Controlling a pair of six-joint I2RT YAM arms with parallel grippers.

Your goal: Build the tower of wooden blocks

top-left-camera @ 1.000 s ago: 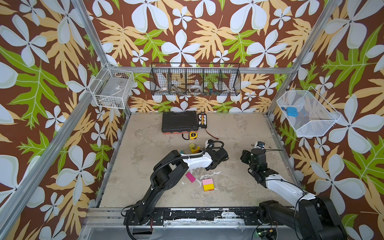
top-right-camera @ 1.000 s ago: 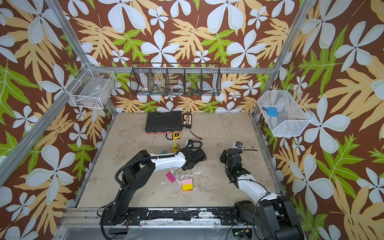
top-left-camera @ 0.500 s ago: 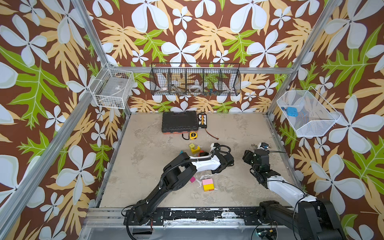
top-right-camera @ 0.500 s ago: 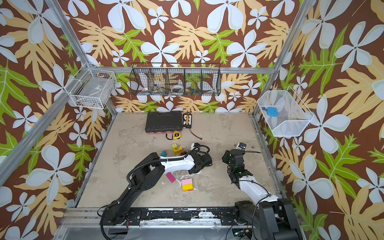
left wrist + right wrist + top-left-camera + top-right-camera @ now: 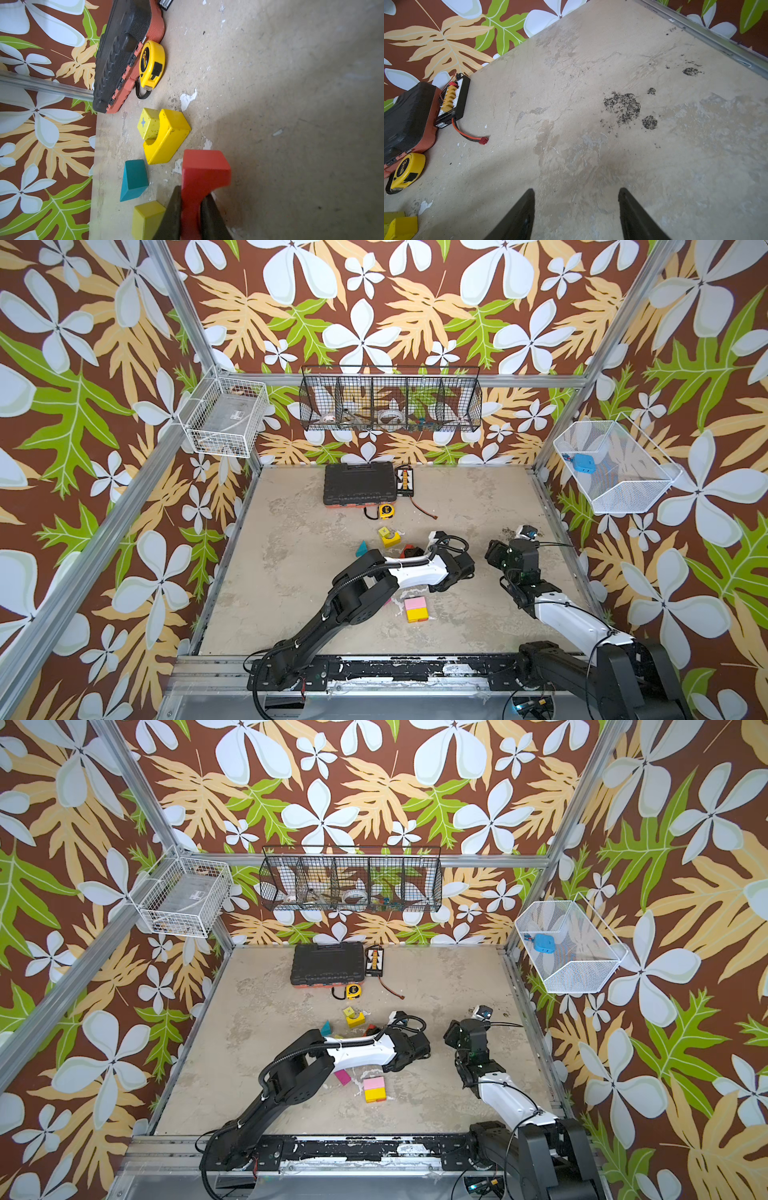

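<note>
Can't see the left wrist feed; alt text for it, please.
The left gripper has its jaws shut on a red wooden arch block. On the beige tabletop lie a yellow wooden arch with a small yellow-green cube against it, a teal wooden wedge and a yellow tape measure.

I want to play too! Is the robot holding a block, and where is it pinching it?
Left end effector pinches the red block at its narrow part, wide end sticking out. Right end effector holds nothing.

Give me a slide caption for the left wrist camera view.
Left claw grips a red block; yellow arch, teal wedge and tape measure lie beyond.
</note>
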